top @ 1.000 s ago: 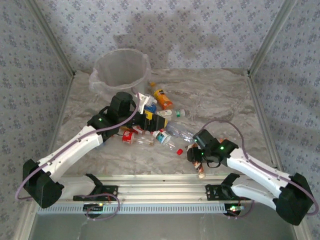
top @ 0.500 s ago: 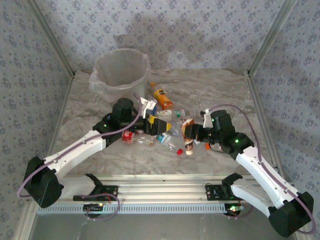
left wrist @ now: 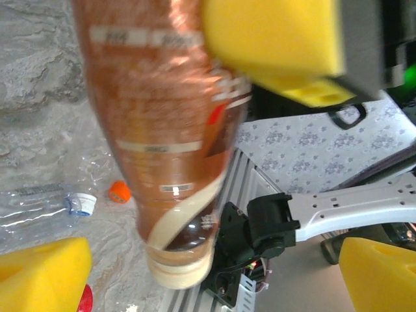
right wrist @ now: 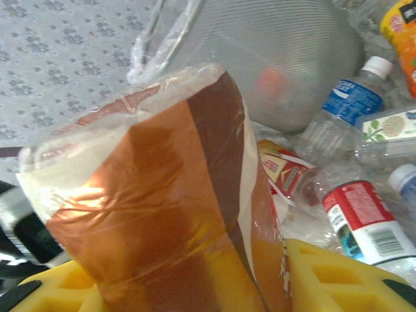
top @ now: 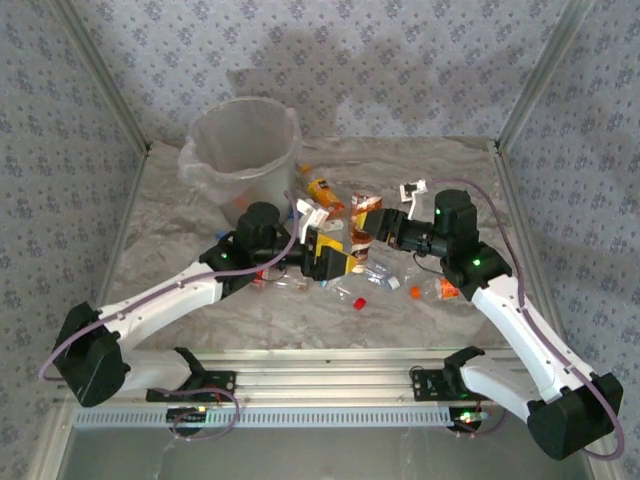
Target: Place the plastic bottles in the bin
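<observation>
Jaws on your right gripper (top: 366, 222) pinch a brown-labelled bottle (right wrist: 162, 195), held off the table (top: 450, 180) just beside the left gripper (top: 330, 260), whose jaws stand spread wide, starting to close on the same bottle. Your bin (top: 245, 178) stands upright at the far left, apart from both. Other plastic bottles (right wrist: 364, 214) lie heaped between the arms, near a loose orange cap (left wrist: 119, 192).

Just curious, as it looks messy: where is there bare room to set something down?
Bare: the table right of the bottles at the back, and the strip left of the bin. Crowded: the middle, around the bottles.
</observation>
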